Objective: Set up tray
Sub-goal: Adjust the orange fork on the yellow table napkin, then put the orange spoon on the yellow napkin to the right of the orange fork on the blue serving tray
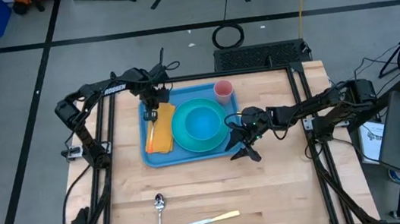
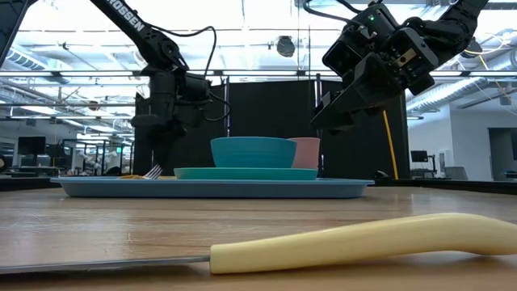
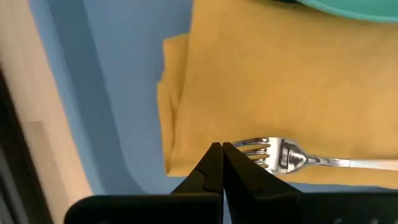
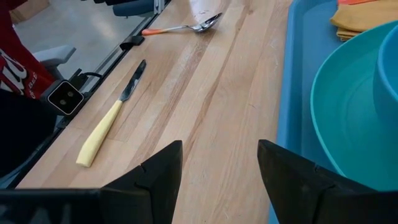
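The light-blue tray (image 1: 149, 155) lies at the table's far middle. On it are a folded yellow napkin (image 1: 161, 130), a teal plate (image 1: 188, 140) with a teal bowl (image 1: 203, 121) on it, and a pink cup (image 1: 223, 90). A silver fork (image 3: 298, 159) lies flat on the napkin (image 3: 267, 81). My left gripper (image 3: 222, 152) is shut and points down over the napkin, its tips just beside the fork's tines; I see no touch. My right gripper (image 4: 221, 163) hangs open over bare table by the tray's right rim (image 4: 287, 93).
A spoon (image 1: 159, 203) and a yellow-handled knife (image 1: 213, 219) lie on the wood near the table's front edge, seen also as the knife (image 4: 109, 121) and spoon (image 4: 183, 27). Black frame rails run along the table's left and right sides.
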You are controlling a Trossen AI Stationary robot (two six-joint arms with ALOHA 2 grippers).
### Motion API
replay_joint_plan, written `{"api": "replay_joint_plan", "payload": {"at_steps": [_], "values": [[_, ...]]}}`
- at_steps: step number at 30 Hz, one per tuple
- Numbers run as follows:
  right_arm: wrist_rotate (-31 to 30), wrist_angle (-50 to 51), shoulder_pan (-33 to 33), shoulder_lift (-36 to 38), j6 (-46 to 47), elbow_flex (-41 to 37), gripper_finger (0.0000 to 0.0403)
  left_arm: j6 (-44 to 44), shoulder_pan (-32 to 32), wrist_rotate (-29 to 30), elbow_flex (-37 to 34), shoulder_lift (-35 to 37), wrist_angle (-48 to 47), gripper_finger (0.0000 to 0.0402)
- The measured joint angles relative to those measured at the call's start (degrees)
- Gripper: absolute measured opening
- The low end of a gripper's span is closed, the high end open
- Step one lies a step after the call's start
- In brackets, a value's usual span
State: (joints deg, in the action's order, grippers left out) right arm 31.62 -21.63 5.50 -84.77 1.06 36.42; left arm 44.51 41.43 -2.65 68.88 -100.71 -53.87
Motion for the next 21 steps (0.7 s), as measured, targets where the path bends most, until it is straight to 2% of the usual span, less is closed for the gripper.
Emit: {"api": "replay_joint_plan", "payload": {"at_steps": [7,10,17,21], "values": [[0.0,0.0,0.0,0.0,0.02,0.0,0.0199,-0.09,0.06,-0.25,0.0,0.0,1.88,0.0],[0.0,0.0,0.0,0.0,0.0,0.0,0.0199,-0.84,0.39,-2.3,0.0,0.0,0.9,0.0],[0.0,0.01,0.0,0.0,0.14,0.0,0.0199,-1.46,0.44,-0.11,0.0,0.0,0.89,0.0003],[-0.02,0.0,0.0,0.0,0.17,0.0,0.0199,-5.46,0.39,2.14,0.0,0.0,1.68,0.0004]]}}
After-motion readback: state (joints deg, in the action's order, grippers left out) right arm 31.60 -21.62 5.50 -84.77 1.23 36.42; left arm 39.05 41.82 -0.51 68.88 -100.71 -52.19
